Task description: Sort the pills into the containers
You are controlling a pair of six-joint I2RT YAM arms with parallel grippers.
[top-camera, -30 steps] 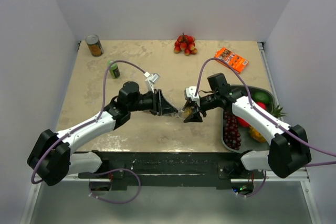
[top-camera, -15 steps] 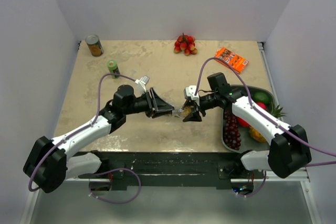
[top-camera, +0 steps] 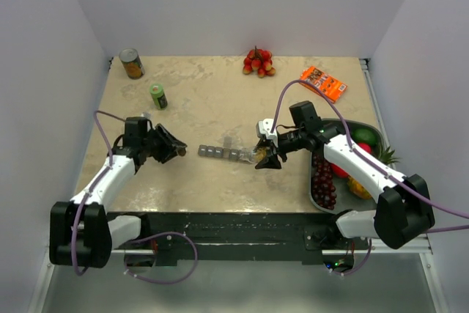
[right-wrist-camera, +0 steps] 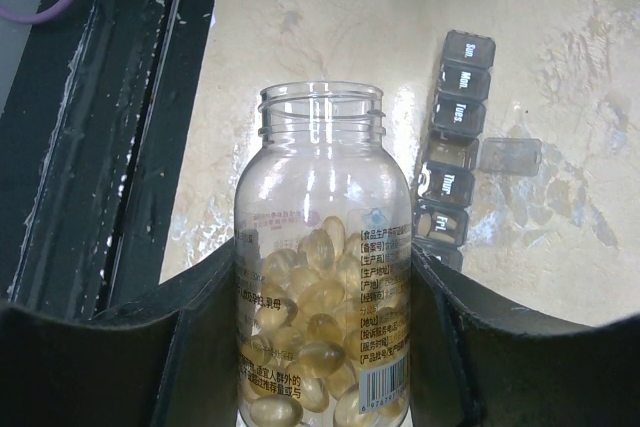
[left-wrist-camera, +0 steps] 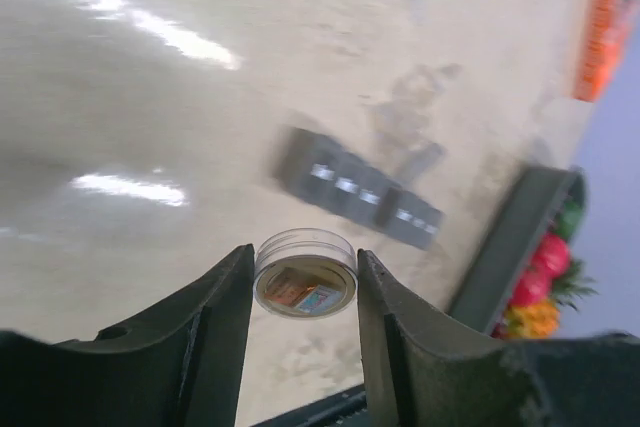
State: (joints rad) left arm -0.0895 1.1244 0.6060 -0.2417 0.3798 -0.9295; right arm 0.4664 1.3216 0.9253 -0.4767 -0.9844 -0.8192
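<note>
Clamping an open pill bottle (right-wrist-camera: 322,247), right gripper (top-camera: 264,159) hung at the organiser's (top-camera: 223,154) end; left gripper (top-camera: 174,150) pinched a round lid (left-wrist-camera: 305,282).

A robotics lab test cell: plain white partition walls (top-camera: 242,5) box in a beige marbled tabletop (top-camera: 205,100). Two white-and-black robot arms, left (top-camera: 110,177) and right (top-camera: 352,155), are bolted at its near edge. Staged props lie on it: a grey plastic pill-organiser strip (top-camera: 220,153), a tin can (top-camera: 132,64) far left, and a red fruit cluster (top-camera: 258,61) far centre.
</note>
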